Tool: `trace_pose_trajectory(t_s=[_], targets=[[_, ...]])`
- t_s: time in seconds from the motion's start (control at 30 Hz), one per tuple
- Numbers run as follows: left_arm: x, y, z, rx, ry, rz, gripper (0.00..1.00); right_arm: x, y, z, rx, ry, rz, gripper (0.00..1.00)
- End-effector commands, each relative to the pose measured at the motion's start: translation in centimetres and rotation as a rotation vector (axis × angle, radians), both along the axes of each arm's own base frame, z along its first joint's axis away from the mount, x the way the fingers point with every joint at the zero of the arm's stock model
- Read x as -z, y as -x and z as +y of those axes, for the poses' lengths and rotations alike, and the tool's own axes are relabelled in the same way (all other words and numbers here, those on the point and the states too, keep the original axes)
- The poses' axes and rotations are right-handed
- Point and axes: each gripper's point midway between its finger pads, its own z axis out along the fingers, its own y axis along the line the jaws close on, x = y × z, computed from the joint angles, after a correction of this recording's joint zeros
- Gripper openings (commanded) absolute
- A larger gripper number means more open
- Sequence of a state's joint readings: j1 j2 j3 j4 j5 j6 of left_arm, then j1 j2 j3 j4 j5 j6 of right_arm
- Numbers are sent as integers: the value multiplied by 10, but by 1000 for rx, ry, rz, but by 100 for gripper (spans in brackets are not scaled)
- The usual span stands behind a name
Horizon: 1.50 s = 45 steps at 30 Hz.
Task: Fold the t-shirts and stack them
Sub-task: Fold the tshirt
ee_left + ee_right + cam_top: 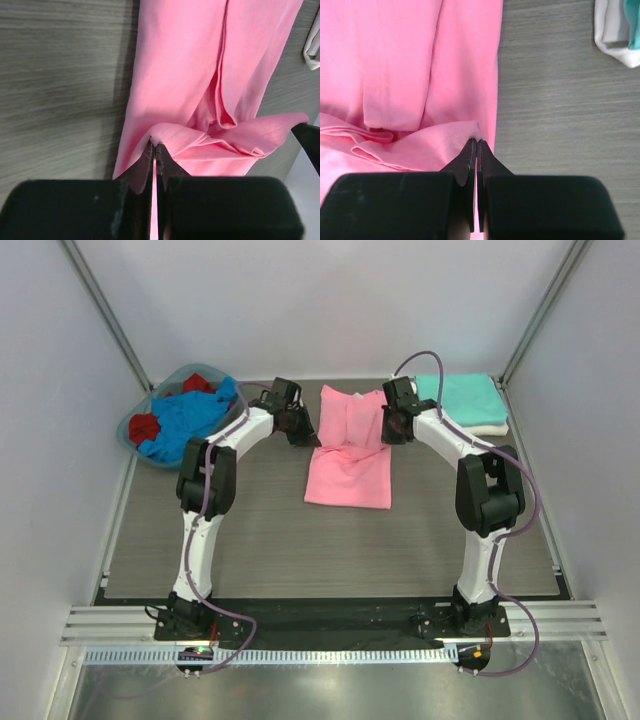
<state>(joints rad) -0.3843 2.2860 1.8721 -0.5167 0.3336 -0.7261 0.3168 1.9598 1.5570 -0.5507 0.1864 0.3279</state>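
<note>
Broadly, the grey wood-grain table fills the floor of the white-walled cell, with both arms reaching from its near edge toward the far half.

Between them lies the pink shirt, a long narrow panel at the table's middle, its sides turned in. A fold of it is raised across the width, puckering the cloth between the two grippers.

At the far left corner sits the basket. A blue shirt is heaped in it and spills over the right rim, and a red shirt shows beneath and behind the blue.

At the far right corner a folded teal shirt lies on a folded white shirt, well apart from the pink one.

The left gripper has its fingers pressed together, pinching the pink shirt's left edge at the raised fold.

The right gripper is likewise clamped tight on the right edge of that fold, just beside bare table
</note>
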Motion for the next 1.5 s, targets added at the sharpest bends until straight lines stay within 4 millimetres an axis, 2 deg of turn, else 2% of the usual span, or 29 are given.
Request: trace_pose_trajectory(t_s=[0.0,0.1,0.27,0.53,0.67,0.93,1.13,1.23,1.27,1.33,1.37,1.4,1.47], targets=[[-24,-24,-8,18,102,-78,1,-17,-25,5,-35,-22,-65,1],[-31,-34,-12,35,160,-119,7,-14,-31,5,-35,-23,-64,2],[-45,-42,-12,44,214,-148,0,-15,-37,4,-25,-33,-70,1],[-62,-50,-15,22,255,-181,0,-35,-33,4,-21,-78,-98,1],[-63,-52,-13,-1,269,-174,0,-44,-32,-1,0,-84,-114,1],[-77,-52,-7,-27,267,-219,0,-58,-28,-11,24,-89,-140,1],[-69,-56,-1,-53,243,-220,0,-55,-39,-10,5,-91,-144,1],[-61,-64,0,-61,238,-225,0,-40,-50,-7,-20,-90,-149,1],[-51,-67,0,-61,234,-216,0,-33,-55,-8,-19,-86,-139,1],[-44,-73,3,-72,232,-210,0,-25,-63,-10,-16,-82,-135,5],[-44,-78,4,-82,236,-207,2,-20,-71,-11,-16,-83,-134,6],[-36,-81,8,-92,235,-195,14,-18,-75,-12,-22,-81,-132,9],[-36,-86,10,-97,232,-206,29,-24,-86,-12,-30,-94,-146,15]])
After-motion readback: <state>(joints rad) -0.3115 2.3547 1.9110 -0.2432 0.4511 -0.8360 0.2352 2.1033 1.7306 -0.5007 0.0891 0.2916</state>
